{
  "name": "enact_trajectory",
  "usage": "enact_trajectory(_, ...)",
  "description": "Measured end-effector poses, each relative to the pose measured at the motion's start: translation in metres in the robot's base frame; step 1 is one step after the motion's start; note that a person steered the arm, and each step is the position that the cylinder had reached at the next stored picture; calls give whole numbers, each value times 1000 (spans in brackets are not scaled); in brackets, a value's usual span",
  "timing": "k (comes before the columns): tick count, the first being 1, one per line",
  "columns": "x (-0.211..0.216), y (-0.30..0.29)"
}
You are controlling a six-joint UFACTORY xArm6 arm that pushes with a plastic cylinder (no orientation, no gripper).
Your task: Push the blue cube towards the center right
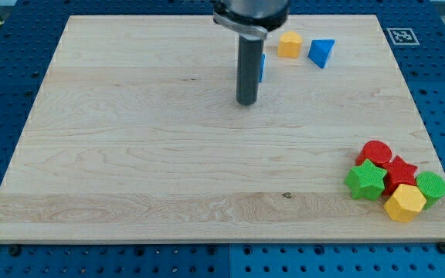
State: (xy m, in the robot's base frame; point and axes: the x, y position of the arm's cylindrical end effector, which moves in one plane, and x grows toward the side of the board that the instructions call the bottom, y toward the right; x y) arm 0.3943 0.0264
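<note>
The blue cube (262, 67) is near the view's top centre, mostly hidden behind the dark rod; only a thin blue strip shows on the rod's right side. My tip (246, 103) rests on the wooden board (130, 154) just below and slightly left of that cube, close to it; contact cannot be made out.
A yellow block (289, 45) and a blue triangular block (322, 52) lie right of the rod at the top. At the bottom right is a cluster: red cylinder (376, 153), red star (399, 172), green star (367, 180), green block (431, 186), yellow block (405, 202).
</note>
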Motion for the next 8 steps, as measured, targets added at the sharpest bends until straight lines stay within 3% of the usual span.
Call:
enact_trajectory(2,-49,-22)
enact_trajectory(3,-93,-22)
enact_trajectory(4,-97,-22)
enact_trajectory(5,-95,-11)
enact_trajectory(8,-32,39)
